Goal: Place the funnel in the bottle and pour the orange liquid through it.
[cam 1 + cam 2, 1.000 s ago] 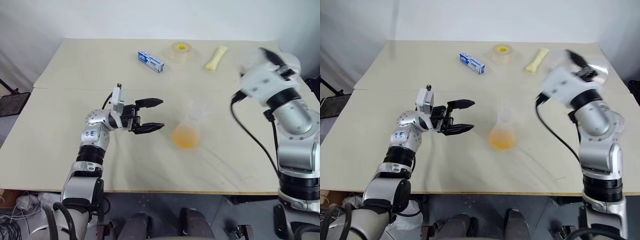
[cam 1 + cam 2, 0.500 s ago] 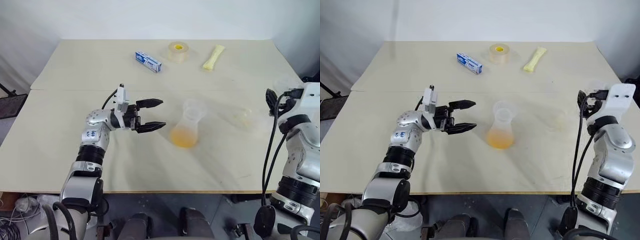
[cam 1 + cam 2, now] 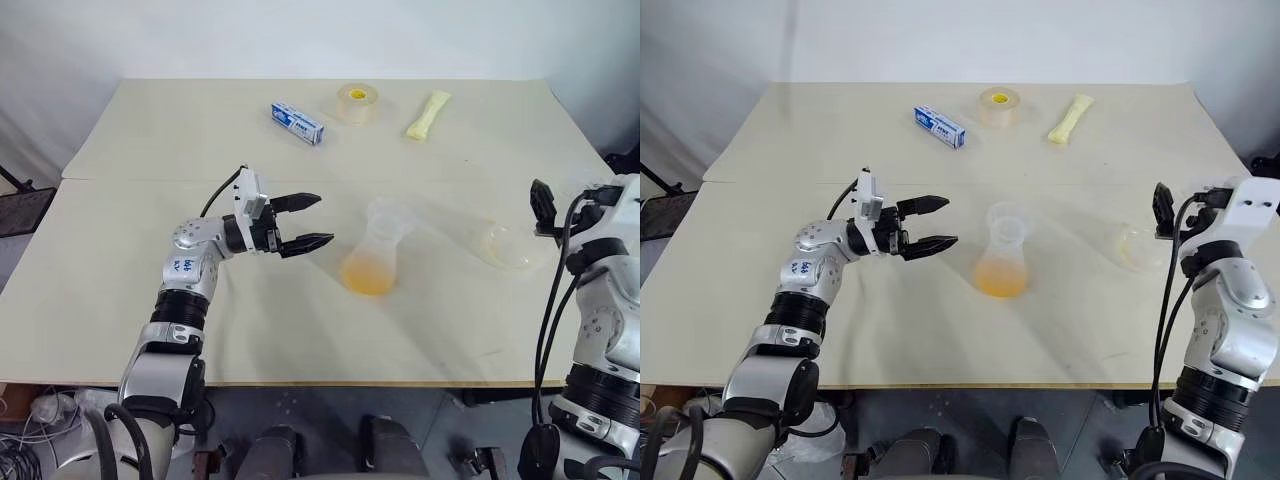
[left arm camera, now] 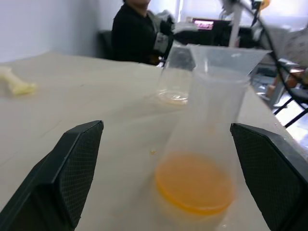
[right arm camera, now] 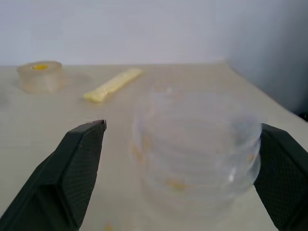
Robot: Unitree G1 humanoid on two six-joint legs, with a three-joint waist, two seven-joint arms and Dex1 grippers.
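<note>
Left wrist view gives me the clearest read: the bottle (image 4: 202,159) stands upright straight ahead of my left gripper (image 3: 306,222), framed between its two black fingers (image 4: 67,178), which are spread wide with nothing between them. From the head views the fingertips sit just beside the bottle without touching it. The funnel (image 4: 226,60) is seated in the bottle's neck, its clear cone flaring above the rim. The orange liquid (image 4: 195,185) lies as a shallow pool in the bottle's wide base. Beyond the bottle, on the far side from my left jaws, I can see a clear wide-rimmed cup (image 4: 173,84) standing on the table (image 3: 180,130). In the right wrist view that same cup (image 5: 197,149) sits upright directly in front of my right gripper (image 3: 1162,210), lying between the lines of the two fingers (image 5: 77,168); the jaws are parted wide and I see no contact with its wall. Faint orange traces cling inside it. Farther out past the right jaws lie a pale yellow packet (image 5: 113,84) and a tape roll (image 5: 41,75), well apart from the cup. A small blue box (image 3: 300,122) rests near the tape roll at the table's far side.
</note>
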